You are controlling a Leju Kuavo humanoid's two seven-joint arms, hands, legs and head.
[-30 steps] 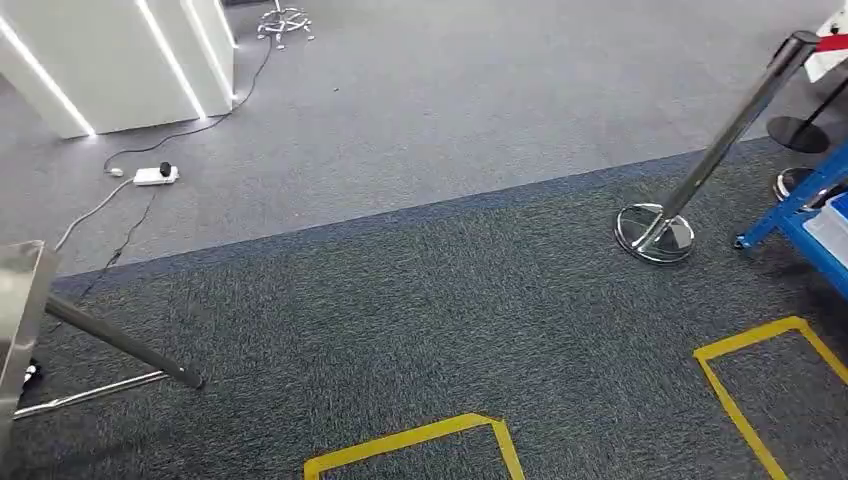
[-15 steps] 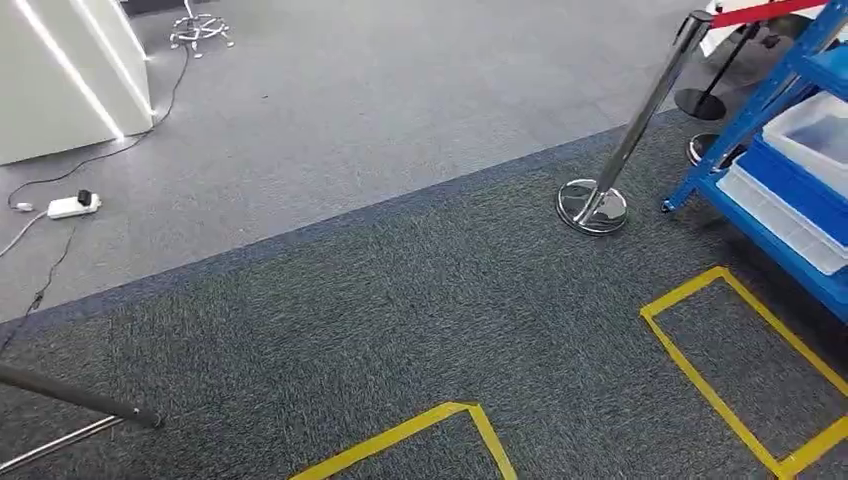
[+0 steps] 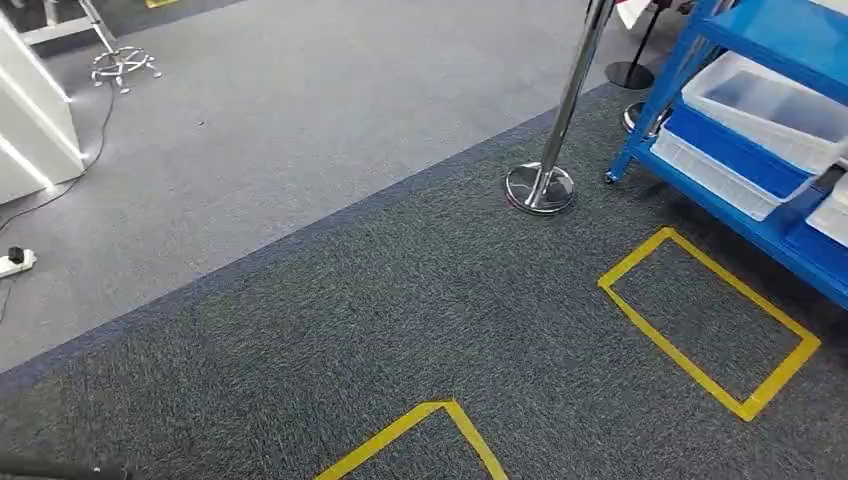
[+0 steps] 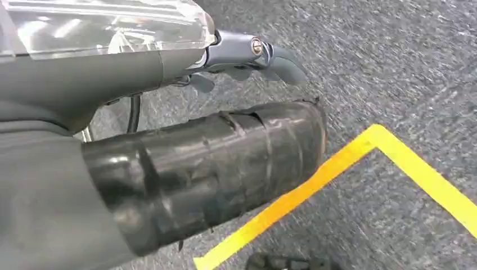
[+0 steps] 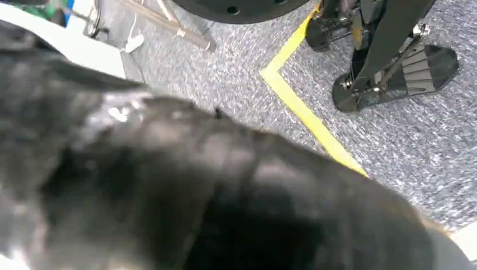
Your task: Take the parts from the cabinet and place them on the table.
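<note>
- Carpet (image 3: 330,120) on the far left of my head view is light grey, and a white unit (image 3: 30,130) sits at that edge with a power strip (image 3: 12,263) on the floor just below it.
- Chair base (image 3: 120,65), the star-shaped chrome kind, is up near the top left.
- Down at the bottom middle there's a corner of yellow tape (image 3: 420,440) on the darker carpet.
- A chrome stanchion (image 3: 560,110) stands right of centre, with its round foot on the dark carpet.
- Right of that, a full yellow tape rectangle (image 3: 700,320) is marked on the floor, just in front of the rack.
- The blue cabinet (image 3: 700,205) takes up the far right, with white bins (image 3: 770,100) sitting on its shelves. Can't make out any parts inside them from here.
- My left robot hand (image 4: 247,56) hangs over the carpet near a yellow tape line. Honestly can't tell whether the fingers are spread or curled.
- My right robot hand (image 5: 197,185) is a dark blur up close, so I can't tell there either.
</note>
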